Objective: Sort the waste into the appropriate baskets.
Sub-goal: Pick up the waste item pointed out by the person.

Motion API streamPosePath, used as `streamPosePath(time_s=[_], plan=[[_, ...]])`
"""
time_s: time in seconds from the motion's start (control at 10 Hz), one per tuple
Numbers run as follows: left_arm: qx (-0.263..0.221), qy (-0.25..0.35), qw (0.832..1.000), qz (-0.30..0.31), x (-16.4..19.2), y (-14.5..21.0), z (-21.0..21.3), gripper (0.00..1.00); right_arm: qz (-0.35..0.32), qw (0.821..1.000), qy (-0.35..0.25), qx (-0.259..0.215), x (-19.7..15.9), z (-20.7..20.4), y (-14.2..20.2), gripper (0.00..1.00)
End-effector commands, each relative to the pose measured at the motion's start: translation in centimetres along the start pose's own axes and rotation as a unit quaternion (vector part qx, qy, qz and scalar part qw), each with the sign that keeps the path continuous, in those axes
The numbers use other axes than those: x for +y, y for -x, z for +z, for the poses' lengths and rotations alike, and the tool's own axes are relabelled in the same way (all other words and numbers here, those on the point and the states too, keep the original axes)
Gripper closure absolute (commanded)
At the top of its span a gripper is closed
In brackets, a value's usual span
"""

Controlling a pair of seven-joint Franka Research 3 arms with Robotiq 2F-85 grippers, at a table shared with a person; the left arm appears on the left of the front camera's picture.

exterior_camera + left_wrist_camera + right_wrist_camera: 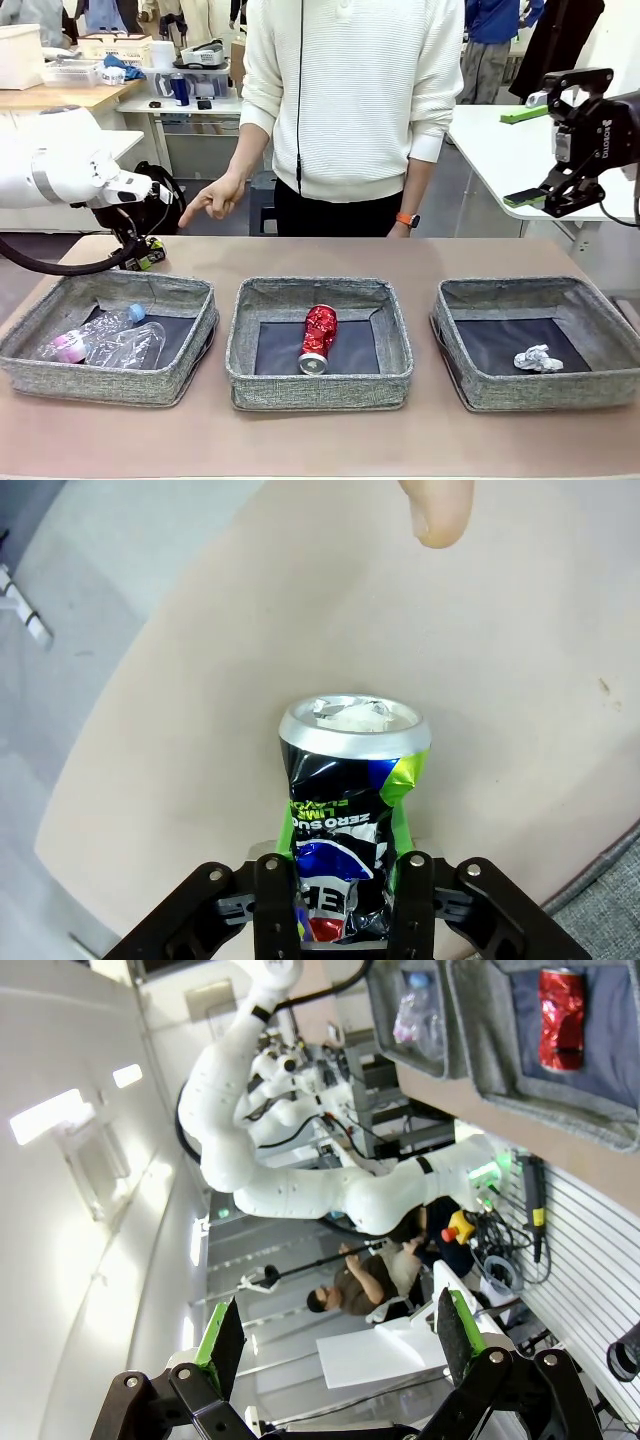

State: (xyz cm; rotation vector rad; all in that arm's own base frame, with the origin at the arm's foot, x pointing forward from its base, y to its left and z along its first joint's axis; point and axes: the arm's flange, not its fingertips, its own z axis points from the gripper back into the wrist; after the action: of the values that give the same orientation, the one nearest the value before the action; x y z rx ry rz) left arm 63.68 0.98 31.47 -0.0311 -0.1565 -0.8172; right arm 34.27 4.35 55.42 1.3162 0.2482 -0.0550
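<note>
Bright, even light (wrist-view edges warped)

Crushed black can (347,830) base hidden between end effector fingers (275,910).

Three grey baskets are sitting in a row on the table (330,445). The left basket (60,375) is holding a clear bottle (90,335) and a plastic cup (130,350); the middle basket (320,385) a crushed red can (318,338); the right basket (470,375) a crumpled paper ball (537,358). The left gripper (148,256) is working low behind the left basket, with the person's hand (212,198) pointing down near it. The right gripper (545,150) is hanging high, jaws spread.
</note>
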Motion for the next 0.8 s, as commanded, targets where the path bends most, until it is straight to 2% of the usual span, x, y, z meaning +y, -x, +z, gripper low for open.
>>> streamPosePath(time_s=[0.0, 0.4, 0.6, 0.7], plan=[[0.020, -0.010, 1.000, 0.010, 0.1, 0.4, -0.4, 1.00, 0.011, 1.000, -0.009, 0.002, 0.4, 0.2, -0.1, 0.00], [0.008, -0.027, 0.999, 0.032, -1.2, 1.2, 3.2, 1.00, 0.011, 1.000, -0.009, 0.002, 0.4, 0.2, -0.1, 0.00], [-0.022, 0.000, 0.999, 0.034, -3.6, 2.7, 11.3, 1.00, 0.011, 1.000, -0.009, 0.002, 0.4, 0.2, -0.1, 0.00], [-0.035, 0.004, 0.999, -0.002, -5.9, 3.6, 17.2, 1.00, 0.011, 1.000, -0.009, 0.002, 0.4, 0.2, -0.1, 0.00]])
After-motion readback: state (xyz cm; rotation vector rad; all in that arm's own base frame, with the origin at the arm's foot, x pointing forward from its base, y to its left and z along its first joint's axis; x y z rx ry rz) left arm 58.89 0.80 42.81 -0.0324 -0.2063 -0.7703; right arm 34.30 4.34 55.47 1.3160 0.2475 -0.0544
